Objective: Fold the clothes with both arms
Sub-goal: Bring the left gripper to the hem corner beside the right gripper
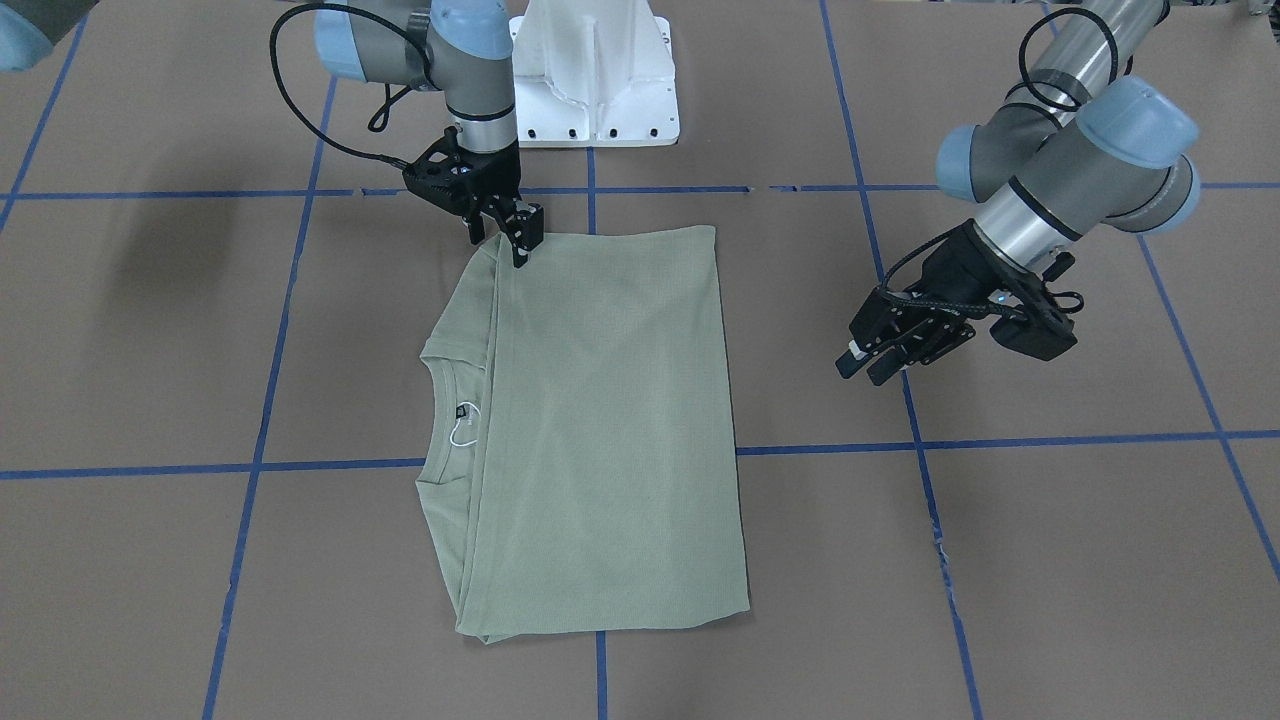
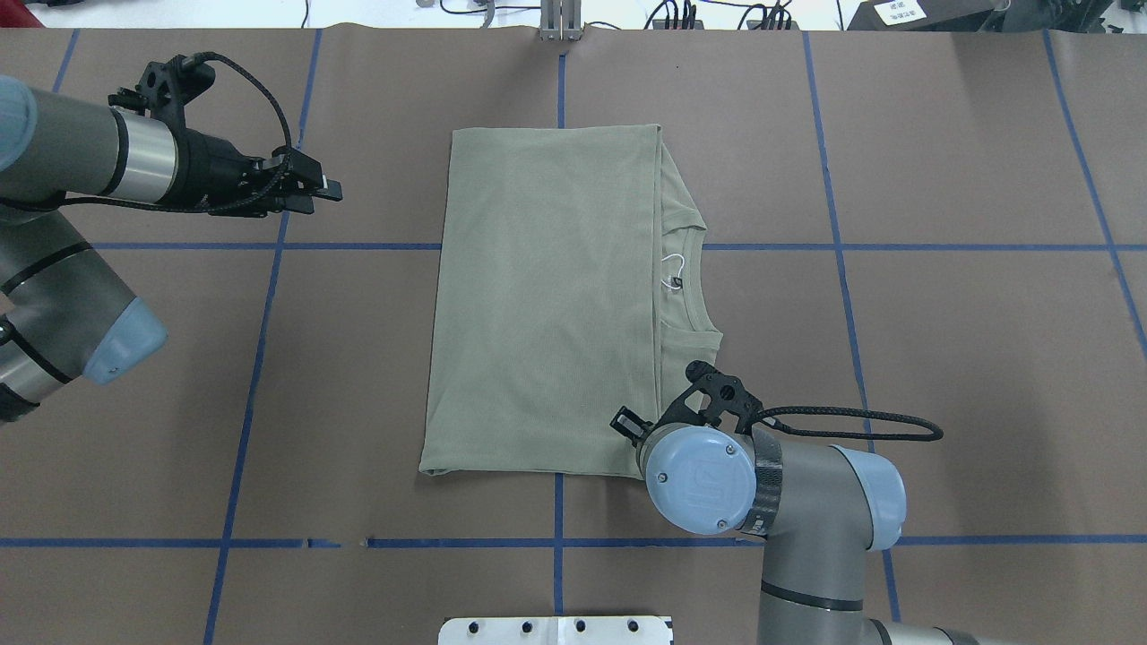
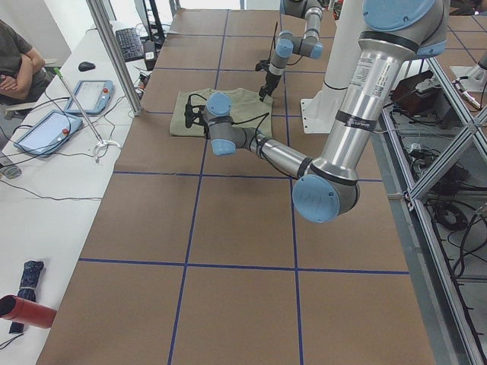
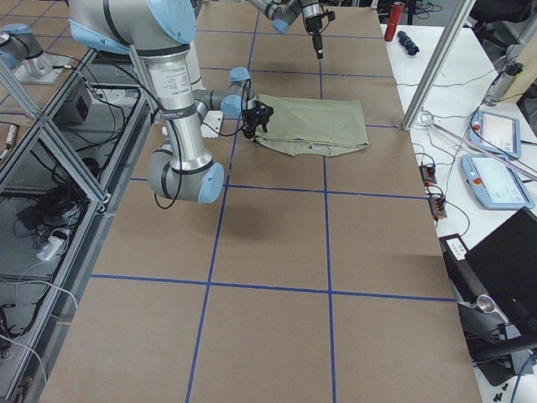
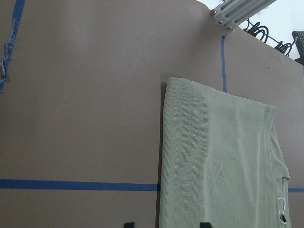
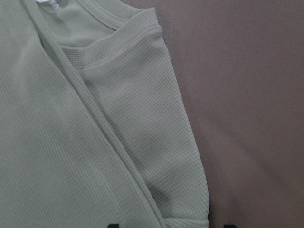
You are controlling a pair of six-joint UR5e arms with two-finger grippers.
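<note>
My right gripper hangs with fingers spread and nothing pinched, and the corner of the sage-green shirt lies directly beneath them. My left gripper, also spread and empty, hovers well apart from the garment's plain folded edge. The shirt lies flat as a layered rectangle between my two sets of fingers, with its neckline and black label on my right fingers' side. The risk, as I judge it, is closing on the top layer alone, which would peel the fold open. A lift from this one corner, with my left fingers so far off, could also drag the stack askew or bunch the collar. Under my fingers the table is covered in brown paper gridded with blue tape, and the white pedestal stands just behind my right fingers. Beyond my left fingers runs a white bench with tablets and cables, where a seated person waits with arms folded.
</note>
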